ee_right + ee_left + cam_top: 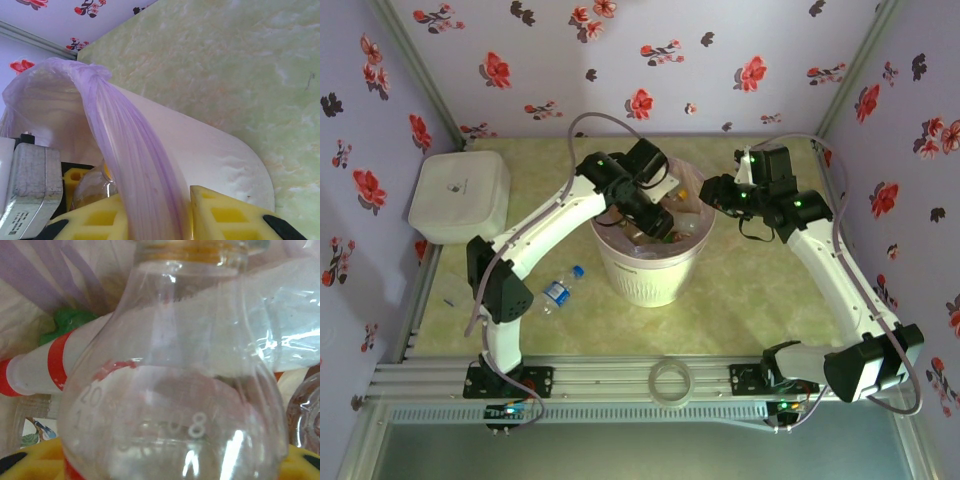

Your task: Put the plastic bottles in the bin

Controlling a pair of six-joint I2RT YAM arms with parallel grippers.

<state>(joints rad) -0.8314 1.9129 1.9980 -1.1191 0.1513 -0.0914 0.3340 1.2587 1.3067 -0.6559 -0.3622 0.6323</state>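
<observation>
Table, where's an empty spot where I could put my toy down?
Bare tabletop lies between the bin and the right arm, and before the bin up to the rail. Left of the bin a bottle lies by the left arm. The bin's mouth is crowded with left pincer and right pincer.

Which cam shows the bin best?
Top external: the whole bin sits in frame, ribbed wall, rim and bottles inside. Right wrist gives one stretch of rim, with the liner pulled taut between its fingers. Left wrist looks into it past a clear bottle between its fingers.
</observation>
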